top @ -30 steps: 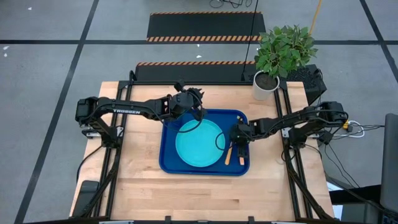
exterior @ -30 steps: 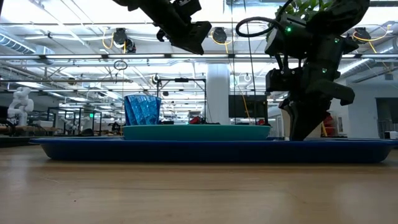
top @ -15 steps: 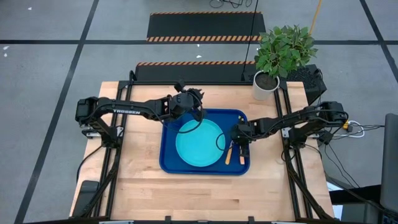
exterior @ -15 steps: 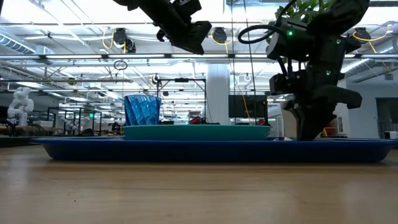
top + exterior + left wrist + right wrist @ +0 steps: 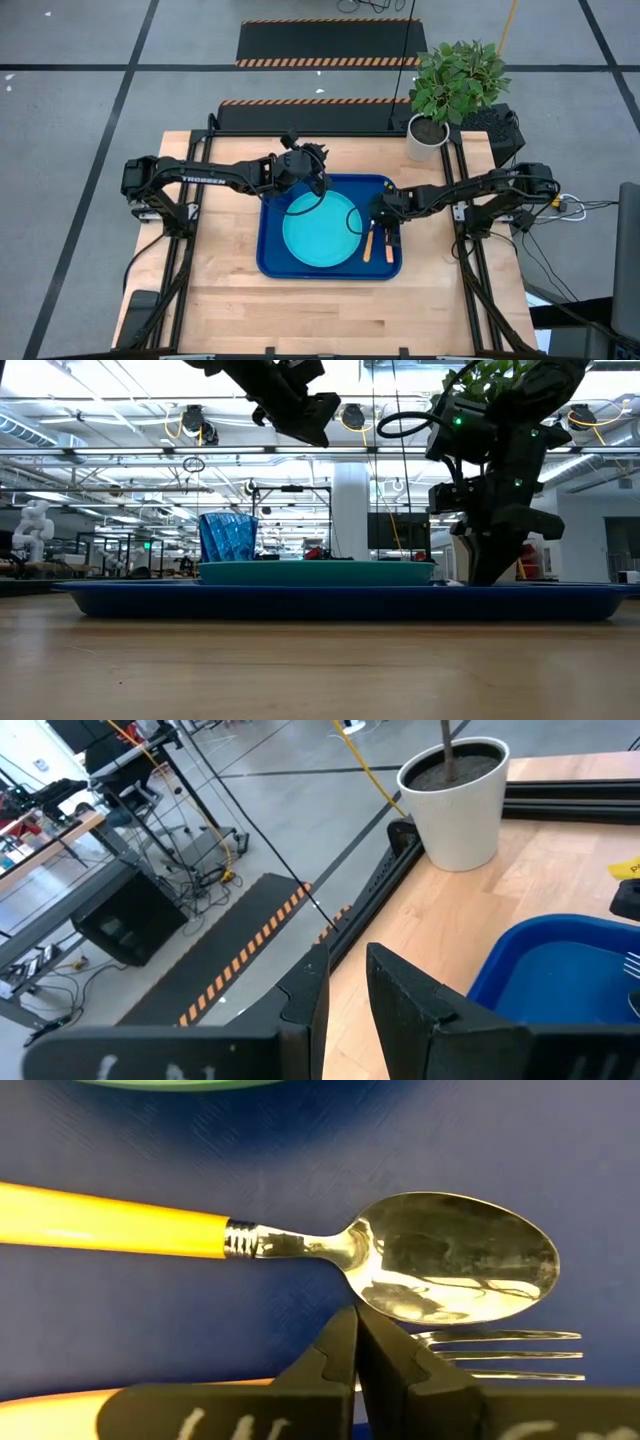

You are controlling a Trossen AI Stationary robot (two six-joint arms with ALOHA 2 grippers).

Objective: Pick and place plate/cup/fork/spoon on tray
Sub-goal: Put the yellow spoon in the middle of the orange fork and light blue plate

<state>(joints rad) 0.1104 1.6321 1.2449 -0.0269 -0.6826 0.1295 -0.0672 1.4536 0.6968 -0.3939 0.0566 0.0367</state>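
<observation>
right gripper (image 5: 381, 213): fingers pressed together and holding nothing, low over the right end of the tray (image 5: 275, 262), tips just above the cutlery.
left gripper (image 5: 305, 158): fingers a narrow gap apart with nothing between them, raised above the tray's far left corner; its wrist view looks out over the bench edge.
spoon (image 5: 300, 1250): lies flat on the tray floor right under the right gripper, silver bowl just ahead of the closed fingertips, orange handle running away to one side.
fork (image 5: 510, 1352): lies flat beside the spoon, tines showing just past the right gripper's fingertips and close to the spoon's bowl; whether the two touch cannot be told.
plate (image 5: 320, 229): light cyan, sits in the middle of the tray, just left of the right gripper and below-right of the left gripper in the overhead view.
cup (image 5: 229, 536): dark blue tumbler, upright on the tray behind the plate's left side in the low view, beneath the left gripper.
tray: dark blue, flat on the bench (image 5: 210, 300), under both grippers.
plant pot (image 5: 458, 800): white, on the far right corner of the bench, well ahead of the left gripper.
</observation>
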